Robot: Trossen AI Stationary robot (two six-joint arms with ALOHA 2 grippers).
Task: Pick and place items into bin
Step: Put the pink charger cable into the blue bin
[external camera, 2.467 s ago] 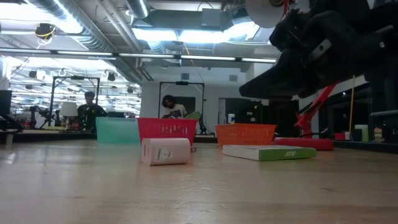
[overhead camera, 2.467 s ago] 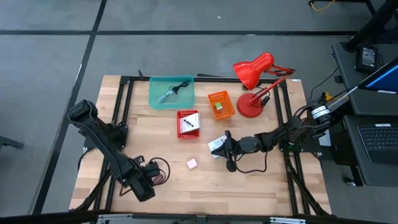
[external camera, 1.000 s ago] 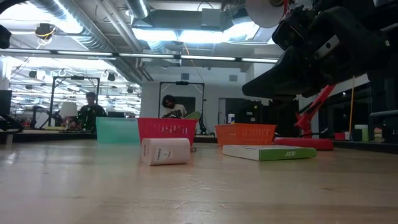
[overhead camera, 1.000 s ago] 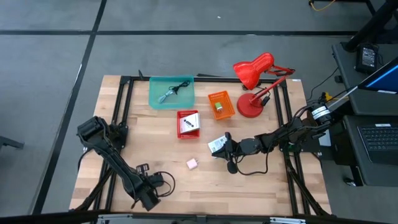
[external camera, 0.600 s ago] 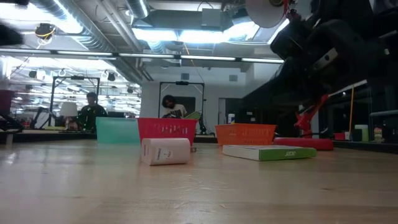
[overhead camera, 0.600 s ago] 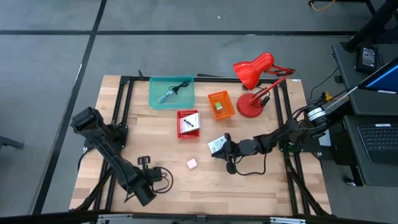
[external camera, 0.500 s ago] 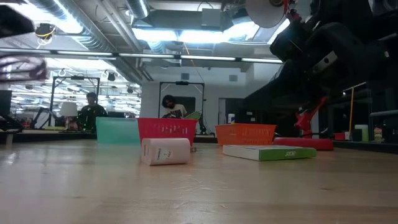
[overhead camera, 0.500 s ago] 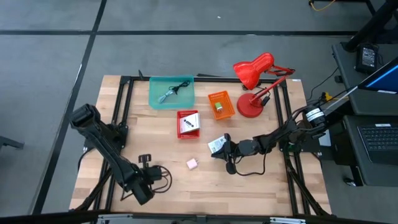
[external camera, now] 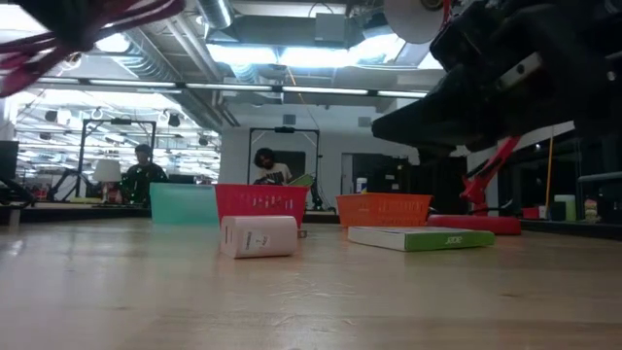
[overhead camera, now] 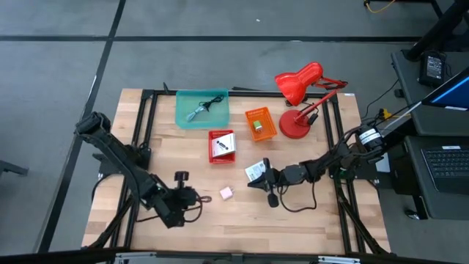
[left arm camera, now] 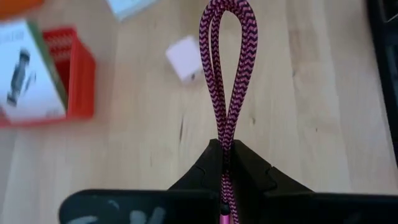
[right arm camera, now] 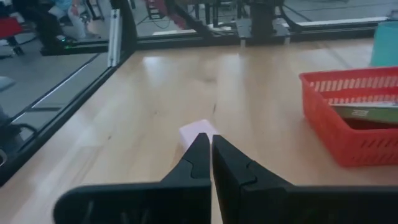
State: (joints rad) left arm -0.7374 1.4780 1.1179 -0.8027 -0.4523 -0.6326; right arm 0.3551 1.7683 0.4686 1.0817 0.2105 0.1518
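1. Evenly lit from overhead; bright ceiling light strips (external camera: 292, 53) glaring in the low view.
2. Soft, faint shadows on the pale wooden counter (overhead camera: 293, 220).
3. Motion-blurred maroon braided cable (external camera: 87, 34) across the low view's upper corner.
4. Sharp cable loop, softer background, in the left wrist view.

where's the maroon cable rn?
The maroon cable is pinched in the shut left gripper at the table's front left, its loop sticking out toward the pink cube.
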